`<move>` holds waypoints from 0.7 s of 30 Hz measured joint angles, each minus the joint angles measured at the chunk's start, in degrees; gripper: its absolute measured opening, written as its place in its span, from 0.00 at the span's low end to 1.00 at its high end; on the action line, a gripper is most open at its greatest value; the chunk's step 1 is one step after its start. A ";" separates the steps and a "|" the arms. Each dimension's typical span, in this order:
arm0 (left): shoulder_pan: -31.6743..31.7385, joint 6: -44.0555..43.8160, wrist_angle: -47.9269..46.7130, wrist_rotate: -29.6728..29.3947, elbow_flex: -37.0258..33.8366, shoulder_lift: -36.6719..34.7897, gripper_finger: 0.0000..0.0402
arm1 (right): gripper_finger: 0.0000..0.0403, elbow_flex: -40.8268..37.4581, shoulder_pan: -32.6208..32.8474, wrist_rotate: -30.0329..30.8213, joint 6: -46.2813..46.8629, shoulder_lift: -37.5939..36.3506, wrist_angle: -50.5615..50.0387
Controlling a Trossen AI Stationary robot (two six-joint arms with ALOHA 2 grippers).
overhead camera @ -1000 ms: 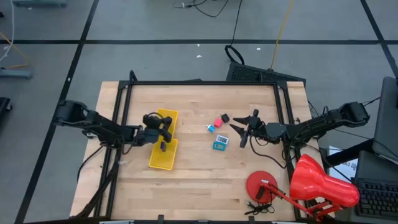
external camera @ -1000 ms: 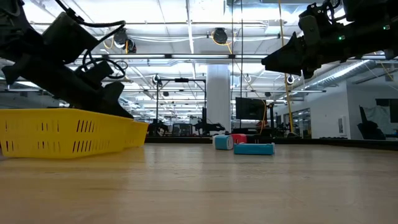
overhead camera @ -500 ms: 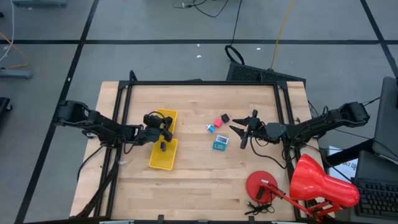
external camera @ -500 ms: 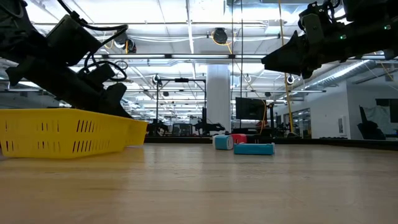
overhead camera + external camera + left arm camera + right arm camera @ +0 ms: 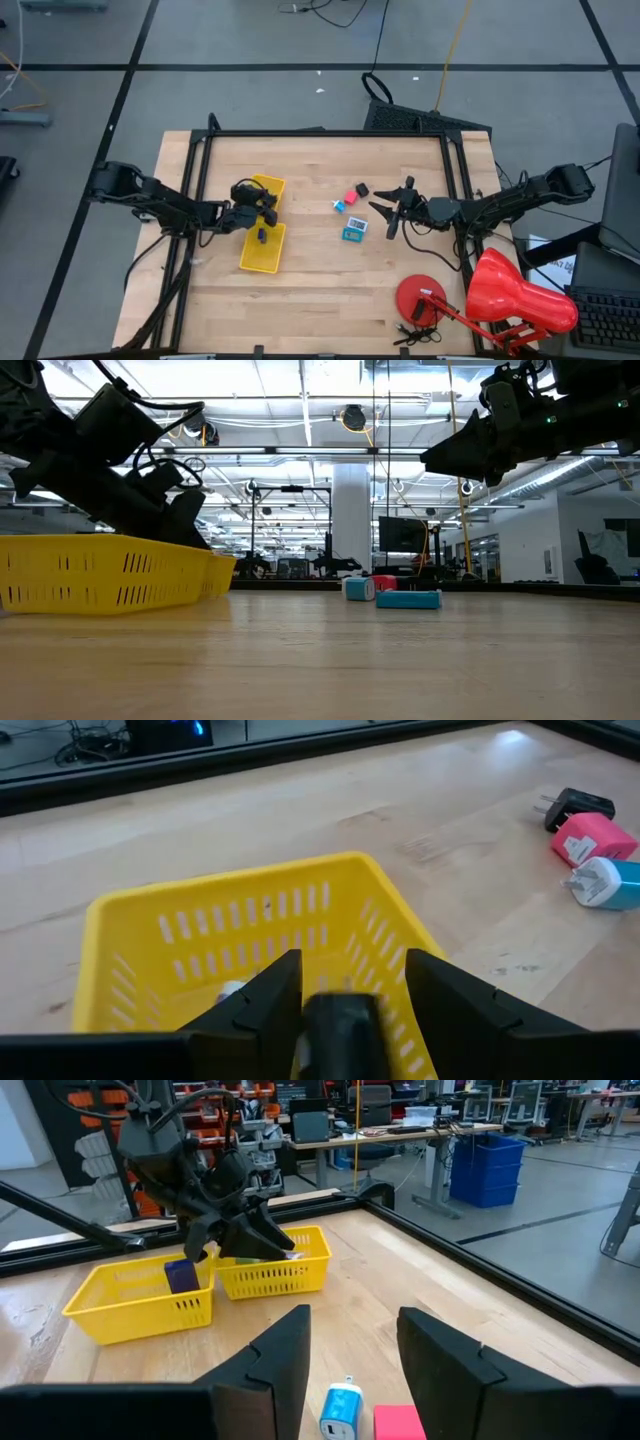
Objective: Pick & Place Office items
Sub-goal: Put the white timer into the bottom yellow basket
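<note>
Lying on the pale wooden worktop (image 5: 320,280) near its middle are five small office items: a pink-red plastic block (image 5: 351,195), a black plug-like block (image 5: 362,188) just beside it, a small blue-and-white block (image 5: 340,206), a white-framed digital clock, and a flat teal box (image 5: 353,233) nearer the front. All look light, stiff and smooth-sided; a pinch across the short flat sides would probably hold best, though they could skid on the wood. A small dark piece (image 5: 261,236) sits inside the front one of two yellow slotted plastic trays (image 5: 256,262) at the left. The left hand (image 5: 263,207) hangs over the back tray, fingers parted, holding nothing. The right hand (image 5: 386,213) hovers beside the loose items, fingers apart and empty. A large red desk lamp (image 5: 500,295) stands at the right front corner.
</note>
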 joint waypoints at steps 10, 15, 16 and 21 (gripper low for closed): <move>-0.07 10.77 8.02 4.30 0.00 -2.55 0.56 | 0.35 0.00 0.00 -0.01 -0.01 0.00 0.00; -0.04 14.33 9.15 4.57 0.00 -7.24 0.59 | 0.35 0.00 0.00 -0.01 -0.01 0.00 0.00; -0.04 15.00 9.14 4.55 0.00 -8.44 0.59 | 0.35 0.00 0.00 -0.01 -0.01 0.00 0.00; -0.04 16.54 8.40 4.55 0.00 -13.57 0.57 | 0.35 0.04 0.01 -2.75 -0.45 1.18 -0.83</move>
